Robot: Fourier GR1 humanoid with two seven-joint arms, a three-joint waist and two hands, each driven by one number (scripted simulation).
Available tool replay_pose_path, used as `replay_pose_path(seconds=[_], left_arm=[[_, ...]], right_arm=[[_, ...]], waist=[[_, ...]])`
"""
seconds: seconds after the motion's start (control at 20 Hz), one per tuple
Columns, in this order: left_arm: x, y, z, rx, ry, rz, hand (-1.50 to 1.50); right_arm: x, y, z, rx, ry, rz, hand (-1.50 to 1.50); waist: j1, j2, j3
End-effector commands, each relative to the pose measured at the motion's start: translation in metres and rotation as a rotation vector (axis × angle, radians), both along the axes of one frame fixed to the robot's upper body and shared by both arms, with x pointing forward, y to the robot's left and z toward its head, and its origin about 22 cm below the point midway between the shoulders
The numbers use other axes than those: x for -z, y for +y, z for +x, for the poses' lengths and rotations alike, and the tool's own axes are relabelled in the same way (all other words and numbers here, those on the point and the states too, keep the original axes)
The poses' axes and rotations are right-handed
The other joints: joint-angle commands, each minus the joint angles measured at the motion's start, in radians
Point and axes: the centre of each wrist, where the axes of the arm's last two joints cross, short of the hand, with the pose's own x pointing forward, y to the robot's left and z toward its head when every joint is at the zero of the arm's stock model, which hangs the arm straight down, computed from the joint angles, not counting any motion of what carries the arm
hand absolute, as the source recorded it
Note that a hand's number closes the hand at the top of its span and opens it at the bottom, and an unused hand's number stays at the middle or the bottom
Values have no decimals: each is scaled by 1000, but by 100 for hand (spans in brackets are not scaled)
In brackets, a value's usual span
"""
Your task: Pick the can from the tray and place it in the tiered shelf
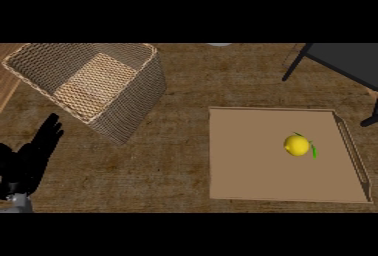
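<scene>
So, standing here looking down at the counter (184, 100), which has a rough brown, burlap-looking top. On the right there's a flat brown tray (251, 170) with a thin raised rim, and the only thing sitting on it is a yellow lemon (296, 145) with a little green leaf, right of the tray's middle. No can shows on the tray that I can spot, so where it is I can't tell. Far left there's a woven wicker basket (140, 100), tipped at an angle, with its open mouth facing up and a lighter woven bottom showing inside. At the far right corner a dark shelf (347, 62) with black legs pokes in, only partly visible. The left hand (33, 160) is at the near left edge, fingers straight and spread a bit, pointing up, holding nothing, well apart from the tray. The right hand doesn't show at all.
</scene>
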Motion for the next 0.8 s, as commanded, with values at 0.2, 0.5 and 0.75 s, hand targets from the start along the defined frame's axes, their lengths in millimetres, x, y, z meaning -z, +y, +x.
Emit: replay_pose_path(seconds=[0.2, 0.5, 0.75], left_arm=[[12, 9, -3, 12, -13, -8, 0], [-8, 6, 7, 2, -20, -1, 0], [0, 10, 1, 4, -18, 3, 0]], right_arm=[[-49, 1, 15, 134, 30, -124, 150], [-39, -28, 46, 134, 71, -119, 150], [-66, -56, 62, 222, 85, -176, 150]], waist=[[7, 2, -1], [8, 3, 0], [16, 5, 0]])
